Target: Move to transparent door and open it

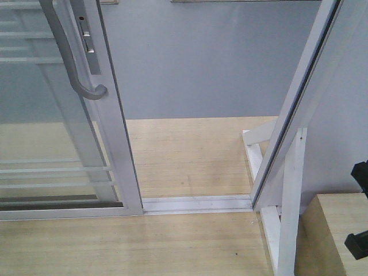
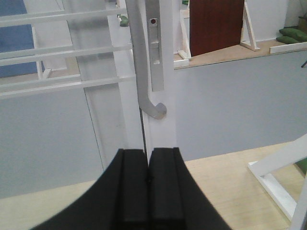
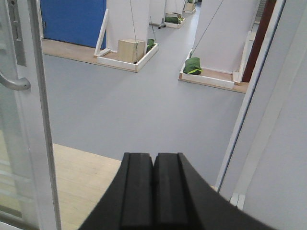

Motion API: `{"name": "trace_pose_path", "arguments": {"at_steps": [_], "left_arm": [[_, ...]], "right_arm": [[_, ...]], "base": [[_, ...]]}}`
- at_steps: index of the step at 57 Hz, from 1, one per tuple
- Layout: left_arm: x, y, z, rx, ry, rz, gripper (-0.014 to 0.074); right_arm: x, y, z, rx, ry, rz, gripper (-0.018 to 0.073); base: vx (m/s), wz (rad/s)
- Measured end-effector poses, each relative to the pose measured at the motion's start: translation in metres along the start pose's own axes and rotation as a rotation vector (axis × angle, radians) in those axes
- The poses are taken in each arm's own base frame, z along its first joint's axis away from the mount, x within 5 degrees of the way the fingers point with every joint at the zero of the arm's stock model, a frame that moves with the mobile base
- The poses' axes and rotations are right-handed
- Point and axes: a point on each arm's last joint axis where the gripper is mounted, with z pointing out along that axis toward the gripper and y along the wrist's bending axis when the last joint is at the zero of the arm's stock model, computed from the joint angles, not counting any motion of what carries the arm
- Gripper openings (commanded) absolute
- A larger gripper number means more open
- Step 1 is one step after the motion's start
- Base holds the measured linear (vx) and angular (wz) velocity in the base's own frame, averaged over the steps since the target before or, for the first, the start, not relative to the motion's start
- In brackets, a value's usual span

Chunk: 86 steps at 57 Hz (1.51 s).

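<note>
Transparent door (image 1: pixel 57 115) left of frame post (image 1: pixel 299 109).

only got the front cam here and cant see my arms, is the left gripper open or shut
Observer: The left gripper is shut, pads pressed together.
Operator: what is it pointing at
Observer: The curved end of the handle on the transparent door, with nothing gripped.
Operator: and the right one
Observer: The right gripper is shut too, facing through the open gap at the grey floor.
</note>
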Motion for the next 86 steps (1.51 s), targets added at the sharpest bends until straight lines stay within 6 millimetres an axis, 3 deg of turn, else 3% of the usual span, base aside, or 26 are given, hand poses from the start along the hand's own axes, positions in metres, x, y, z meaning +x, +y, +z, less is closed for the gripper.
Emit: {"name": "trace_pose_path", "arguments": {"at_steps": [14,73,78,86], "left_arm": [[0.056,-0.004,0.004,0.005,0.023,0.004,0.0000],[0.056,-0.005,0.005,0.006,-0.008,-0.012,0.0000],[0.056,-0.005,0.005,0.006,-0.008,-0.012,0.0000],[0.056,-0.005,0.005,0.006,-0.008,-0.012,0.0000]], "right_arm": [[0.000,0.000,0.000,-0.001,0.003,0.000,-0.0001],[0.001,0.000,-0.001,0.003,0.000,-0.021,-0.0001],[0.010,0.000,-0.003,0.018,-0.033,-0.046,-0.0001],[0.052,0.002,-0.001,0.047,-0.079,-0.077,-0.0001]], "base": [[0.00,0.00],[0.00,0.00],[0.00,0.00],[0.00,0.00]]}}
